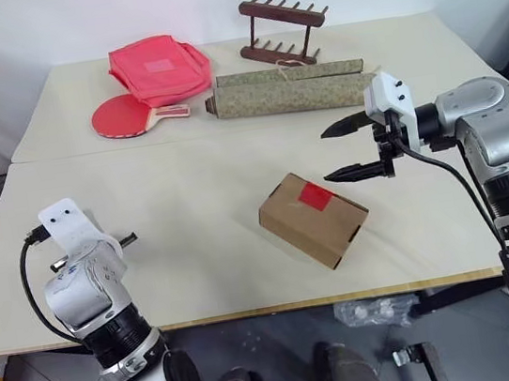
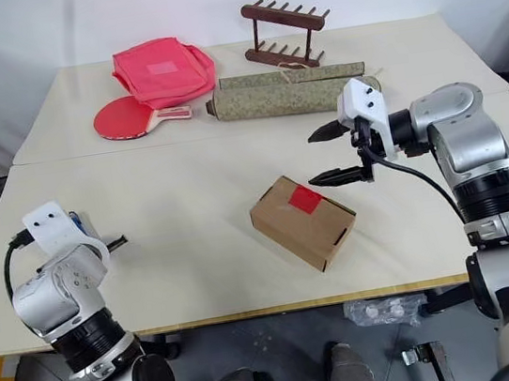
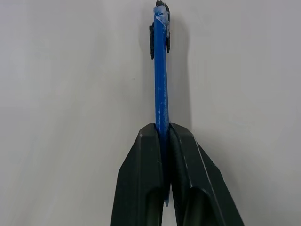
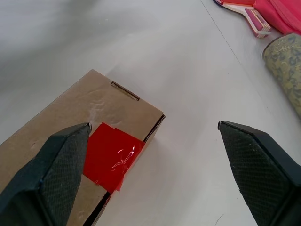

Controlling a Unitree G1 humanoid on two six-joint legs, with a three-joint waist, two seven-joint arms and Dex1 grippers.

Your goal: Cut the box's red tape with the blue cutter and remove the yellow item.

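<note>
Left end effector (image 3: pixel 164 141) clenched on blue cutter (image 3: pixel 161 70) near bench's left edge; right end effector (image 1: pixel 348 149) spread wide above box (image 1: pixel 313 218). Next: carry blade to red tape (image 1: pixel 315 196).

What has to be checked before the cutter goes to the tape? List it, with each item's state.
1. Left gripper shut on the blue cutter: ok.
2. Cutter's working tip exposed and facing the box: cannot tell.
3. Red tape intact and in plain sight on the box: ok.
4. Right gripper open, hovering at the box's taped end, not touching it: ok.
5. Box steadied against sliding: not ok, nothing holds it.
6. Table between cutter and box free of objects: ok.
</note>
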